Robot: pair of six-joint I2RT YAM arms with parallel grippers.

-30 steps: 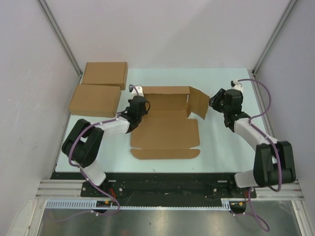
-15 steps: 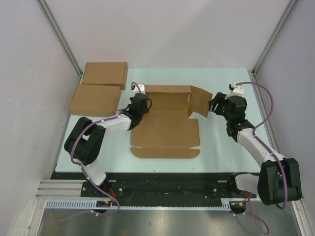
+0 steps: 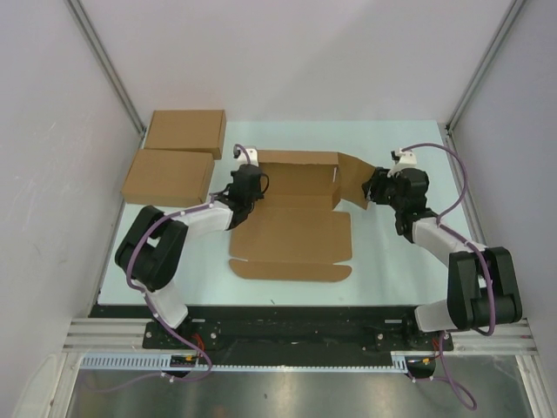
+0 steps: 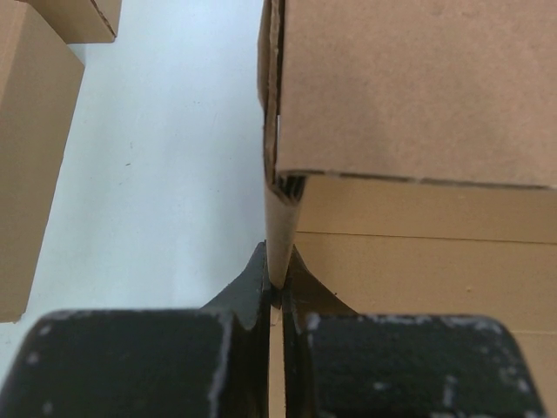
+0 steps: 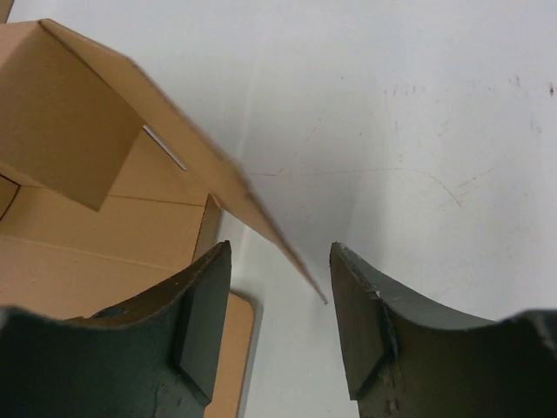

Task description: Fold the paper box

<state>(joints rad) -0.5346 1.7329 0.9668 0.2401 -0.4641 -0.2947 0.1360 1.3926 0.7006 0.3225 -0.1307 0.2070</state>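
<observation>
Table [image 3: 392,257], paper box [image 3: 291,233] flap edge inside right pincer [image 5: 278,254]

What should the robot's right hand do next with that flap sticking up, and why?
Probably close the right gripper on the raised right flap of the paper box. Its fingers are open with the flap's edge between them, and the left gripper pinches the opposite wall, steadying the box.

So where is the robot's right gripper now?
In the top view, the right gripper is right of centre on the table, at the right end of the paper box, its open jaws straddling the edge of the raised side flap.
</observation>
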